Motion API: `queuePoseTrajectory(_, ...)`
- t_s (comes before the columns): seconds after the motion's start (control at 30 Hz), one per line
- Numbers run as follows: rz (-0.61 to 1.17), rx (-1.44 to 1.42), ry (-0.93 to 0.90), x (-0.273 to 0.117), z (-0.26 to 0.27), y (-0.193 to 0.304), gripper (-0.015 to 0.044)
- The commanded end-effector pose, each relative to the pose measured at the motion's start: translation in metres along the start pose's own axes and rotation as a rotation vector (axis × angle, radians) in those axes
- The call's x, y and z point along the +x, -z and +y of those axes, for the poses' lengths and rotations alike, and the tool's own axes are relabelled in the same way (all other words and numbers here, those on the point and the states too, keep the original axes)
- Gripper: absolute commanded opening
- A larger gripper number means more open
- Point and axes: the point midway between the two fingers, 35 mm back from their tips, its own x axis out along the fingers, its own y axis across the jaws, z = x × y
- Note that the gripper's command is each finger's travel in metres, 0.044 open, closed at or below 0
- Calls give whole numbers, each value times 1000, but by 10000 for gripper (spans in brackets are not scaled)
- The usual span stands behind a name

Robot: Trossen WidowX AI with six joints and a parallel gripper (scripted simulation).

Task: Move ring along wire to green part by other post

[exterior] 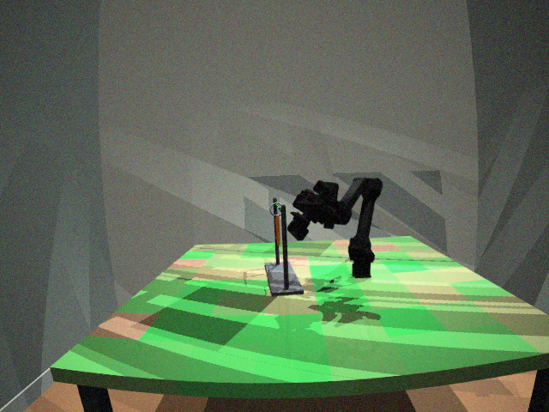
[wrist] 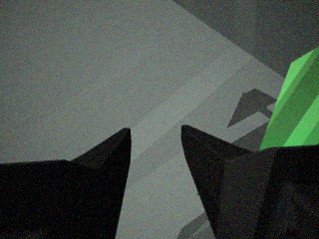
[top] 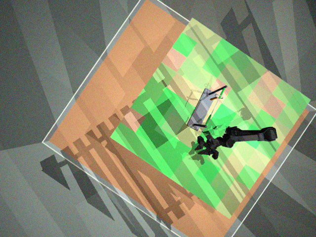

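Observation:
The ring (top: 221, 98) (exterior: 270, 209) hangs around the green part of the wire (top: 223, 91) beside the far post (top: 217, 90) (exterior: 277, 255). Its orange handle (top: 214, 98) (exterior: 278, 230) hangs down. The thin grey part (top: 215, 108) leads to the other green part (top: 208, 119) beside the near post (top: 199, 125) (exterior: 285, 248). My gripper (top: 197, 145) (exterior: 298, 228) (wrist: 156, 132) is partly open, with nothing between its fingertips in the wrist view. It is in the air beyond the near post's end of the stand, apart from ring and handle.
The stand's grey base plate (top: 202, 109) (exterior: 283, 283) lies on the patchwork table (top: 178, 163) (exterior: 283, 354). The arm's base stands to the right of the stand in the top and exterior views. Shadows cross the table.

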Motion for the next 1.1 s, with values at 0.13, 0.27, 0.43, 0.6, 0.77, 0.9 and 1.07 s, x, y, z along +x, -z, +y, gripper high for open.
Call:
queuePoseTrajectory(0.13, -166, 4, 81, 7, -18, -78, 160)
queuePoseTrajectory(0.27, -259, 1, 119, 3, -26, -122, 160)
queuePoseTrajectory(0.43, -379, -16, 177, -12, -37, -176, 160)
queuePoseTrajectory(0.6, -503, -45, 247, -38, -47, -230, 160)
queuePoseTrajectory(0.77, -627, -82, 319, -71, -54, -278, 160)
queuePoseTrajectory(0.9, -725, -113, 376, -102, -55, -314, 160)
queuePoseTrajectory(1.07, -848, -151, 447, -146, -53, -354, 160)
